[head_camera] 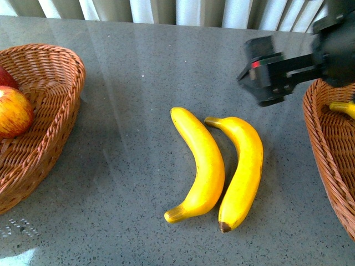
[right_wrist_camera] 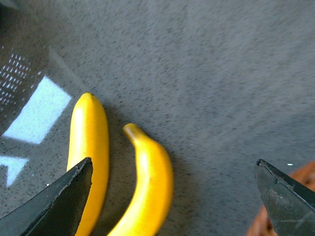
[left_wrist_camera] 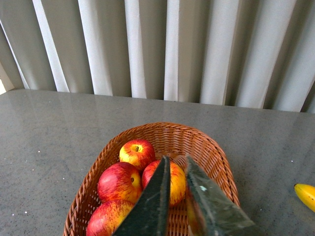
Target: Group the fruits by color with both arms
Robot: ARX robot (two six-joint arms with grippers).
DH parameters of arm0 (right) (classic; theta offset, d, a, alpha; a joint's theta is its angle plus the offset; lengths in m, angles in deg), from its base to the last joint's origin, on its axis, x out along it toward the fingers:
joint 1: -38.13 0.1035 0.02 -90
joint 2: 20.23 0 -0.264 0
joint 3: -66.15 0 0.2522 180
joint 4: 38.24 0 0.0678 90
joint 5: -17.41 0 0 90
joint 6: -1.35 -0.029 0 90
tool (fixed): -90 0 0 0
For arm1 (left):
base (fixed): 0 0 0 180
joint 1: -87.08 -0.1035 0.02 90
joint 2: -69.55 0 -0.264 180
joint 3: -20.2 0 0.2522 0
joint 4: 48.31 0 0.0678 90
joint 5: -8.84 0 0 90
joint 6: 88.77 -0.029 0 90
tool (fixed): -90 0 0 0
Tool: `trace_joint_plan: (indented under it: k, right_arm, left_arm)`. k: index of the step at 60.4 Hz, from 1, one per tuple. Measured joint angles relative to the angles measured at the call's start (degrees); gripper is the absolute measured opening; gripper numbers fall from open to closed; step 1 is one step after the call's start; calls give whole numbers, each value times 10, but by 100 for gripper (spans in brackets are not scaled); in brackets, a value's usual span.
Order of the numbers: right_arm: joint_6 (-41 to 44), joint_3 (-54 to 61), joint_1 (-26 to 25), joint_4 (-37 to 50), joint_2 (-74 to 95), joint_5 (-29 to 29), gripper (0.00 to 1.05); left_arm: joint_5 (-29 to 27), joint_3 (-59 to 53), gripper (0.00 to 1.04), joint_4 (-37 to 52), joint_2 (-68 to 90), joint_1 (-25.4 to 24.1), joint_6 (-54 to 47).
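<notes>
The right gripper (right_wrist_camera: 172, 196) is held wide open and empty above the nearer banana (head_camera: 239, 169); its length runs toward the robot

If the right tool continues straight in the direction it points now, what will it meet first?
Probably the right-hand banana of the two on the table. The right tool is open, and in the right wrist view this banana lies between its jaws. Depth is unclear; it may reach bare table just beside it.

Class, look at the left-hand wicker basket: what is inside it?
The left basket holds four red-yellow apples, seen in the left wrist view. The left gripper covers part of one apple, and the basket's near end is out of frame.
</notes>
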Motion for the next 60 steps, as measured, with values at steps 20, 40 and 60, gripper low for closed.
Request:
trace_joint_plan:
  k: [20,40,60]
  right_arm:
    - [-43,-92,80,-36,130,19,96]
    - [-60,-142,100,-57,204,11,96]
    - [-75,-148,111,-76,233,2,95]
  left_arm:
    - [0,0,84,0,0,0,0]
    - [0,0,96,0,0,0,0]
    - [0,0,96,0,0,0,0]
